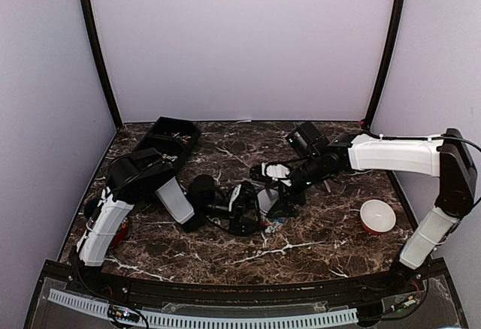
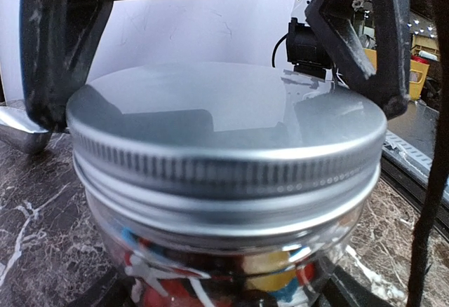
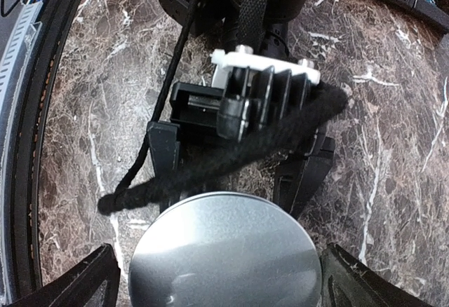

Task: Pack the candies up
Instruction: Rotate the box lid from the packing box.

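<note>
- Candies (image 2: 270, 279): mixed colours, inside glass jar (image 2: 119, 247), mid-desk (image 1: 323, 231).
- Lid (image 2: 210, 174): silver, seated on jar.
- Left gripper (image 2: 219, 107): jaws closed against lid rim.
- Right gripper (image 3: 217, 265): jaws spread wide, flanking lid, clear of it.

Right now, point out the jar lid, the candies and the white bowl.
jar lid (image 2: 224, 107): left wrist view, centre of its flat top.
candies (image 2: 270, 279): left wrist view, a yellow one below the lid.
white bowl (image 1: 376, 213): top external view, its inner wall.
</note>
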Motion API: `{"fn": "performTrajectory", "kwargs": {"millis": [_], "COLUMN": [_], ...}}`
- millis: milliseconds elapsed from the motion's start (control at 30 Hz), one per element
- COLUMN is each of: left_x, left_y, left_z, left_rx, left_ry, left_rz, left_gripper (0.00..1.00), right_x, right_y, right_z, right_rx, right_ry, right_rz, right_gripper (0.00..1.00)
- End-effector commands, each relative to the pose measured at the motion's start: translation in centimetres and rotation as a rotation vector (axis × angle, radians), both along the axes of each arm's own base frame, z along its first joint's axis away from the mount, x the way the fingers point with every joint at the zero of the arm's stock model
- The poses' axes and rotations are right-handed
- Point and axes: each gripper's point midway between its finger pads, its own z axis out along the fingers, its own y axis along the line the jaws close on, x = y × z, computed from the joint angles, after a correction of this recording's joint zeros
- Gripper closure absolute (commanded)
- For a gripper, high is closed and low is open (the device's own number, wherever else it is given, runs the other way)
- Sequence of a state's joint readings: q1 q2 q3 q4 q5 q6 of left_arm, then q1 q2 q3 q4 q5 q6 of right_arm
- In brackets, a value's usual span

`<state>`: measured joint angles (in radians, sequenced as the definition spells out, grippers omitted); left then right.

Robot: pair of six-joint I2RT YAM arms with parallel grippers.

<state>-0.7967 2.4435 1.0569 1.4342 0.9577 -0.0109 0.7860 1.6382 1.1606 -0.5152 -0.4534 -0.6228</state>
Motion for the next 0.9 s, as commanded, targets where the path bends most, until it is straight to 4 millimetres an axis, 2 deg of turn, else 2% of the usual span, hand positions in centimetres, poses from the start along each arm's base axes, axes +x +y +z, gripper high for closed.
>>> {"fn": "performTrajectory", "kwargs": {"millis": [0, 667, 733, 867], "left_x": [-1.4, -0.4, -0.1, 0.7], "left_y": [1.1, 1.0, 1.0, 1.0], "left_z": [-4.6, -4.9, -5.0, -5.2], "left_rx": [0.119, 0.129, 0.136, 0.146], "left_ry": [0.115, 0.119, 0.121, 0.11], "left_rz": [-0.01, 0.046, 0.069, 0.121], "left_gripper": [0.23, 0.23, 0.23, 0.23], "right_x": [-0.3, 0.7, 0.8, 1.6], "right_y": [-0.8, -1.1, -1.2, -1.2], "right_z": [0.1, -0.6, 0.3, 0.6], "right_rx": [-0.009, -0.009, 0.017, 0.038], "right_ry": [-0.01, -0.002, -0.023, -0.039], "right_rz": [-0.019, -0.098, -0.116, -0.175], "right_gripper": [0.01, 0.09, 0.09, 0.12]}}
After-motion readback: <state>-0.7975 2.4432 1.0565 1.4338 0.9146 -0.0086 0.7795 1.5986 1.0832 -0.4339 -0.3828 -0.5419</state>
